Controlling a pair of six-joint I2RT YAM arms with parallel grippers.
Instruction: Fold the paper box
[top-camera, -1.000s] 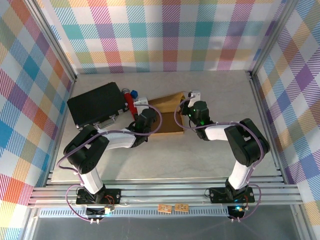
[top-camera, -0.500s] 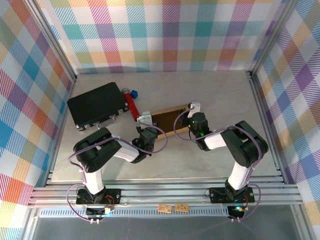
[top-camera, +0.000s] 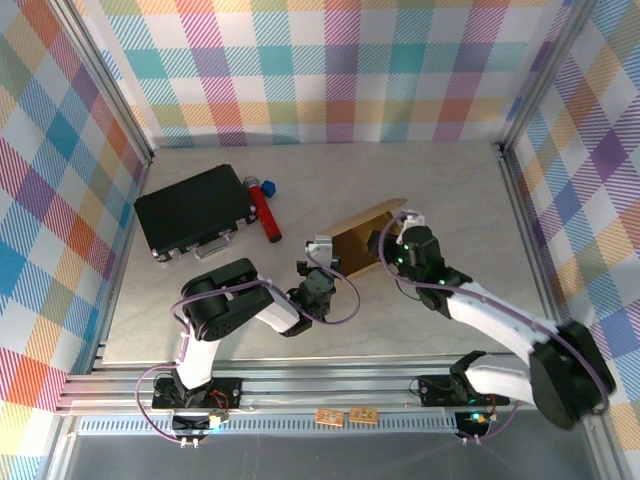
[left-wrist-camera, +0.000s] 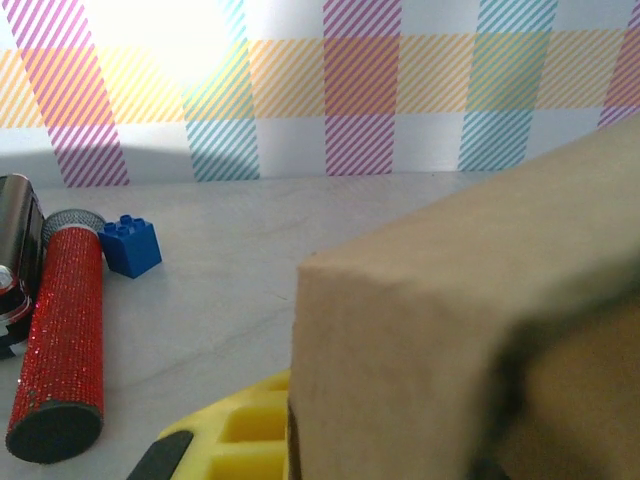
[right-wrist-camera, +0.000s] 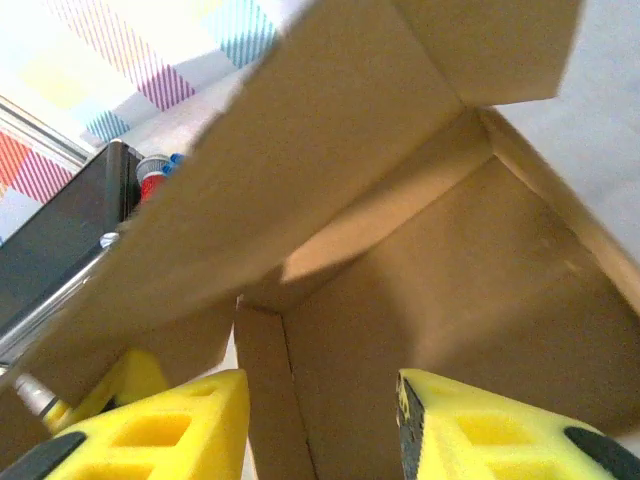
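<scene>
The paper box (top-camera: 362, 238) has shifted right, seemingly tilting, and the right pincer (right-wrist-camera: 320, 430) has parted.

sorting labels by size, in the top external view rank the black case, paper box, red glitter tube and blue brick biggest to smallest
1. black case
2. paper box, which is tilted up, so it may look smaller than it really is
3. red glitter tube
4. blue brick

The left arm bends low, its left gripper (top-camera: 322, 254) closed at the left end of the brown corrugated cardboard box (top-camera: 362, 238). The right arm reaches out to the box's right end, the right gripper (right-wrist-camera: 320, 412) with its yellow fingers parted.
</scene>
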